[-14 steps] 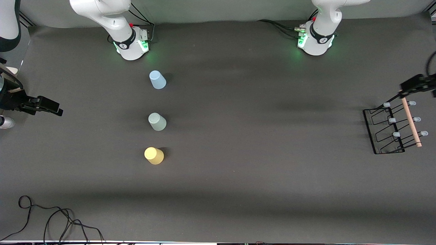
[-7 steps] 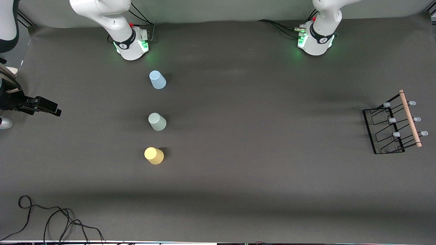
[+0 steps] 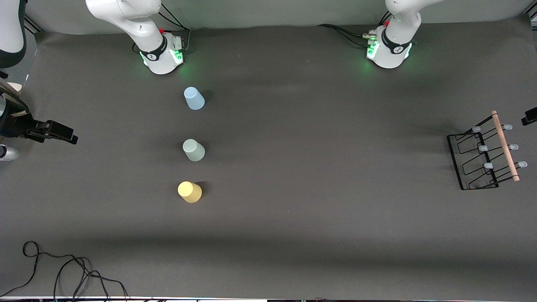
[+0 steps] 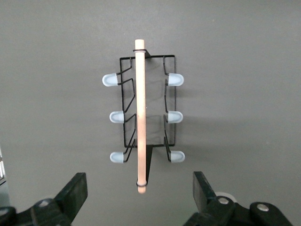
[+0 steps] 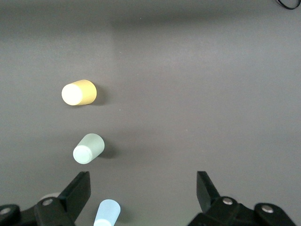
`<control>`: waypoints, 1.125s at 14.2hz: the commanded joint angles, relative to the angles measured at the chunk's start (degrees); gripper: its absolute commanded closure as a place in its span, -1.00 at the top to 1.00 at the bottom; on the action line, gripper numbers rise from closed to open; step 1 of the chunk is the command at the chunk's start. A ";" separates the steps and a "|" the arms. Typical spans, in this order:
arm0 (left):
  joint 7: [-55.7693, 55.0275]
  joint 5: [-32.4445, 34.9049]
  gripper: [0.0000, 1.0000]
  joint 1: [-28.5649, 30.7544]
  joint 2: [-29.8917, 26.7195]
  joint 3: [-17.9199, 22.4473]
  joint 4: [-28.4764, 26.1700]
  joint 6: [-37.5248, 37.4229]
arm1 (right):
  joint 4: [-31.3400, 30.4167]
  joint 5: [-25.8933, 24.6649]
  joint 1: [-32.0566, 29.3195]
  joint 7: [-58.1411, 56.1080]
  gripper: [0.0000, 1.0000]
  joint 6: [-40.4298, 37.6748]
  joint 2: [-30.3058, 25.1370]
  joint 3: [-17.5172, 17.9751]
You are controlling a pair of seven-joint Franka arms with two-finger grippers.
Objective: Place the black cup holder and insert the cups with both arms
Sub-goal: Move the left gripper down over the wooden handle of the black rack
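**Both grippers wide open and empty, rack and cups sitting on the mat**

Starting at the fingers: the left gripper [image 4: 140, 195] has its two black fingers [image 4: 75, 190] spread wide with nothing between them, hanging over the black cup holder [image 4: 146, 120]. From the wrist camera the wooden handle [image 4: 139, 115] runs 12 to 6 o'clock straight through the gap. In the front view only a sliver of that gripper [image 3: 529, 116] pokes in at the frame's edge, around 1 o'clock from the rack [image 3: 482, 155].

The right gripper [image 5: 143, 193] is spread just as wide, also empty, up in the air at the right arm's end of the table [image 3: 293, 235].

The cups stand upside down in a line on the dark mat: blue cup [image 3: 194, 98] closest to the right arm's base [image 3: 161, 52], grey-green cup [image 3: 193, 150] at 6 o'clock from it, yellow cup [image 3: 189, 191] at 6 o'clock again, nearest the front camera. The rack sits well apart from them at the left arm's end.

Loose black cable [image 3: 63, 272] near the front edge.
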 commanded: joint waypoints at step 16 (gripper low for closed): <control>2.48 0.28 0.98 1.12 8.25 -0.61 -9.04 15.50 | 0.31 -0.41 0.44 0.40 1.00 -0.31 -0.04 -0.13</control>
